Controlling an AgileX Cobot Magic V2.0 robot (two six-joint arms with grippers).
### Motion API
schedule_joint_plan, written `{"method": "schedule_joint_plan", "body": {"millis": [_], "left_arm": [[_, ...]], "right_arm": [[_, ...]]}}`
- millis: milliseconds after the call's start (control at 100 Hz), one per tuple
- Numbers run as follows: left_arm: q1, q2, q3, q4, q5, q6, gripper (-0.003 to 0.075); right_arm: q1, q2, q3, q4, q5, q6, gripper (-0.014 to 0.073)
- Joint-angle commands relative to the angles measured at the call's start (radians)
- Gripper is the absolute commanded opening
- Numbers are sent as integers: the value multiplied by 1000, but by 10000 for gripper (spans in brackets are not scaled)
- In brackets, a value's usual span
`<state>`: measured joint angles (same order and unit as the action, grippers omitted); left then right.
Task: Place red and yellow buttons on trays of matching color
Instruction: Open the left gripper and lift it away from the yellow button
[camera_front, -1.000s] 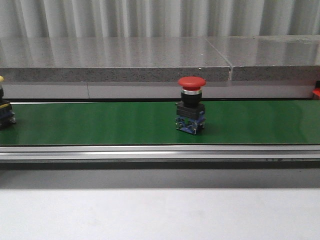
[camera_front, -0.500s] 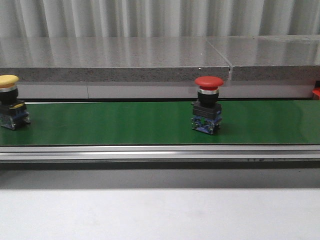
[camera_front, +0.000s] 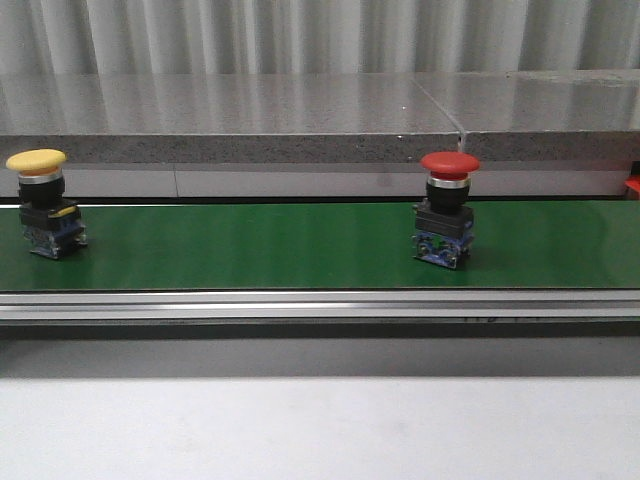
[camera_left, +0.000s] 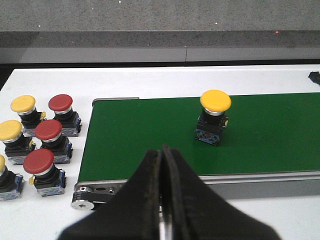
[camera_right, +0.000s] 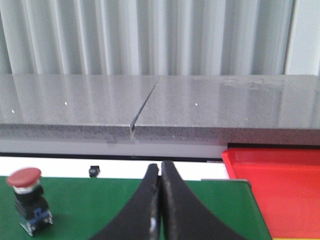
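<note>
Yellow mushroom-cap push button (camera_left: 214, 116) is sitting upright on green conveyor belt (camera_left: 150, 145), well beyond left end effector (camera_left: 162, 152), fingers together; red mushroom-cap push button (camera_right: 27, 199) is standing apart from right end effector (camera_right: 160, 172), also closed.

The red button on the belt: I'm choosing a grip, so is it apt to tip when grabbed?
Probably top-heavy: the red button carries a wide cap on a narrower body, so a cap-level push may tip it. It looks rigid, so the squarer black body seems the safer grip.
</note>
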<state>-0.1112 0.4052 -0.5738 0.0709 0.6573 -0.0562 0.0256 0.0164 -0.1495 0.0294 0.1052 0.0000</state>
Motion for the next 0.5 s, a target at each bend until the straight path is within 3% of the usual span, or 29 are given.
{"method": "schedule_joint_plan", "body": {"millis": [0,330,490], "left_arm": [[-5,7,-26,0,-81,-10,-21],[-5,7,-26,0,-81,-10,-21],[-5,7,-26,0,-81,-10,-21]], "right_arm": [[0,80,-120,33,7,0,-92],[0,435,-478,81,485,0,-92],[0,569,-555,98,535,0,-92]]}}
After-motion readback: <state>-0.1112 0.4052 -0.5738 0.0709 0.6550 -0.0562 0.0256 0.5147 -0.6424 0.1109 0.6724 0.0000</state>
